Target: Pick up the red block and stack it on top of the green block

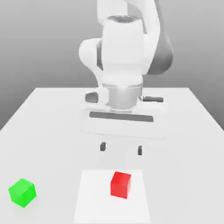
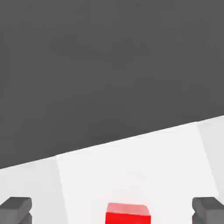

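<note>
A white desk [image 1: 39, 113] seen from the front. Nearest the camera, a bright green block [image 1: 22, 192] sits at the exterior view's left, well apart from everything else. A red block [image 1: 120, 184] rests on a paler square patch [image 1: 94, 197] near the middle. Just behind and above it hangs the white arm's tool [image 1: 121, 148], dark fingertips [image 1: 103, 146] spread wide, holding nothing. In the hand view, the red block [image 2: 128, 213] lies between the two fingers [image 2: 15, 209].
</note>
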Available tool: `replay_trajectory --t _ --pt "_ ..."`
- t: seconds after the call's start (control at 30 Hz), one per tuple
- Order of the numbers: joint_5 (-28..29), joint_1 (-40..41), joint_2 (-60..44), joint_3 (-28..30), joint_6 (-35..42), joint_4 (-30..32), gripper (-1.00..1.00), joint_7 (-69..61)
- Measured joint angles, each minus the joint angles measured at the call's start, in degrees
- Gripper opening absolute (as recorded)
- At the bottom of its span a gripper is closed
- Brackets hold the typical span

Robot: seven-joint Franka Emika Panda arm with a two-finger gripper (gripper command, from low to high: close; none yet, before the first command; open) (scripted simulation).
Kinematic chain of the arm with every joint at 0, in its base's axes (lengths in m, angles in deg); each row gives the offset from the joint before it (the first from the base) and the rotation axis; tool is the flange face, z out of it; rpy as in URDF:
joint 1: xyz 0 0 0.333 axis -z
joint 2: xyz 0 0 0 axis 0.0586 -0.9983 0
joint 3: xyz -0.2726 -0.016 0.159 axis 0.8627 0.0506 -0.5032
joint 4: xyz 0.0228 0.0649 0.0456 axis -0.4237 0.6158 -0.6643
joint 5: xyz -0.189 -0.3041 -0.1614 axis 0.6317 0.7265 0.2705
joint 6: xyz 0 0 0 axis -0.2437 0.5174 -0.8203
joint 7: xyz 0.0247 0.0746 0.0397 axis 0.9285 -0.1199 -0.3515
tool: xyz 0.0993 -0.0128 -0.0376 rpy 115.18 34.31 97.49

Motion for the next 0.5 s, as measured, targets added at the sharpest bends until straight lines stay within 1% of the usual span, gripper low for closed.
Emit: replay_trajectory --t 0.1,0.27,0.3,0.5 --pt "1.1 -0.4 -6.2 0.3 -4.2 1.8 0.00 2.4" --pt "3.7 -2.2 -16.7 2.7 -12.9 0.7 0.00 4.6" --pt "3.9 -2.4 -17.7 3.0 -13.8 0.5 -1.00 4.8" --pt "4.2 -2.5 -18.3 3.2 -14.4 0.4 -1.00 5.0"
